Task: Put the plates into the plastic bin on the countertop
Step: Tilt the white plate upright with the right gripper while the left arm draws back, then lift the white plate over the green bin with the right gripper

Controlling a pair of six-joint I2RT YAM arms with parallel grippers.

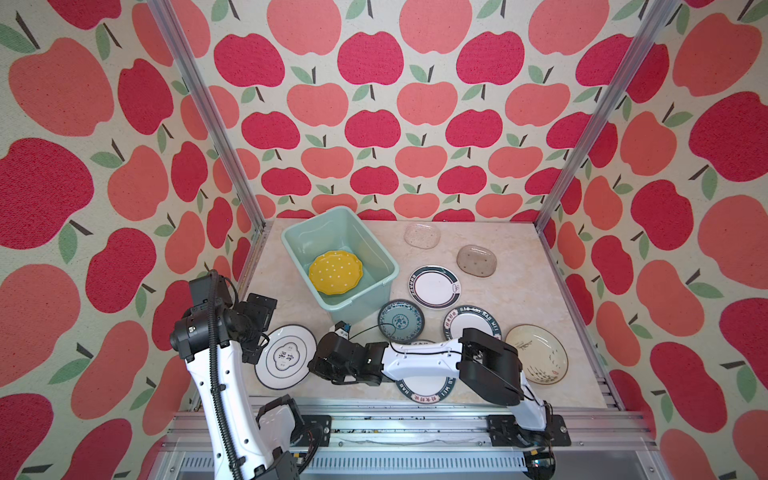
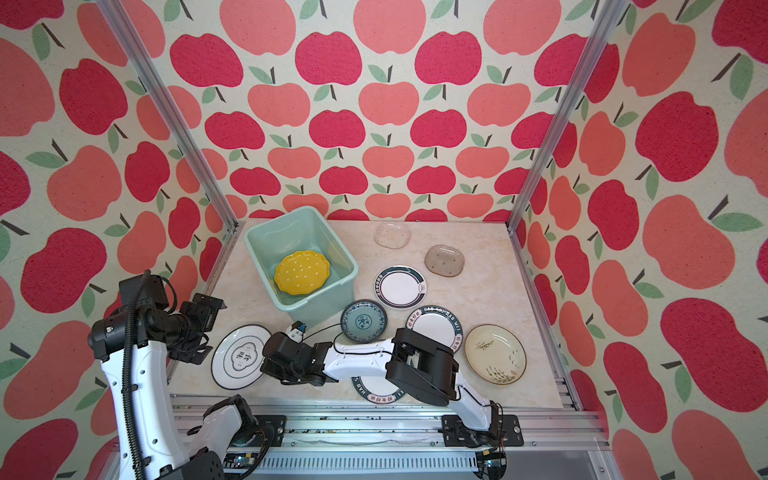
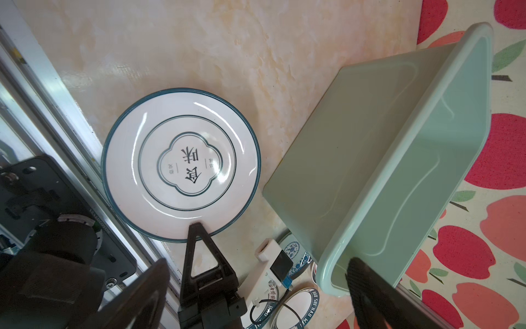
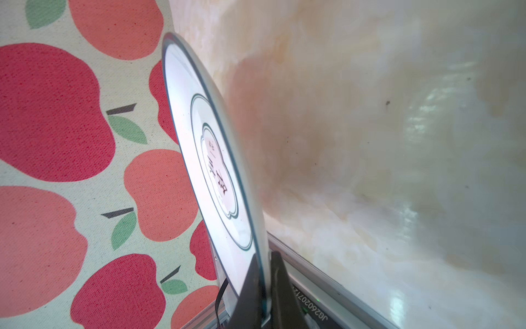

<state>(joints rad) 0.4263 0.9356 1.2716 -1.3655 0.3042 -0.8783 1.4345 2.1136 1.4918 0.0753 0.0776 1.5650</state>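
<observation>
Pinching the rim of the white emblem plate [image 1: 284, 357] at the countertop's [image 1: 519, 299] front-left corner, the right gripper [image 4: 260, 273] is clamped tight. The left gripper [image 1: 266, 328] gapes wide, empty, near the left edge. The mint bin [image 1: 291, 241], back-left, holds a yellow dotted plate [image 1: 335, 272].

Bare countertop [image 1: 295, 316] lies open left of the plastic bin [image 1: 291, 245], but the right arm [image 1: 419, 359] bars the near strip and 1 teal plate [image 1: 401, 321] crowds the bin's near-right corner.

Nine plates [image 1: 434, 286] show, perhaps a tenth beneath the right arm [image 1: 419, 361], and one plastic bin [image 1: 357, 303].
</observation>
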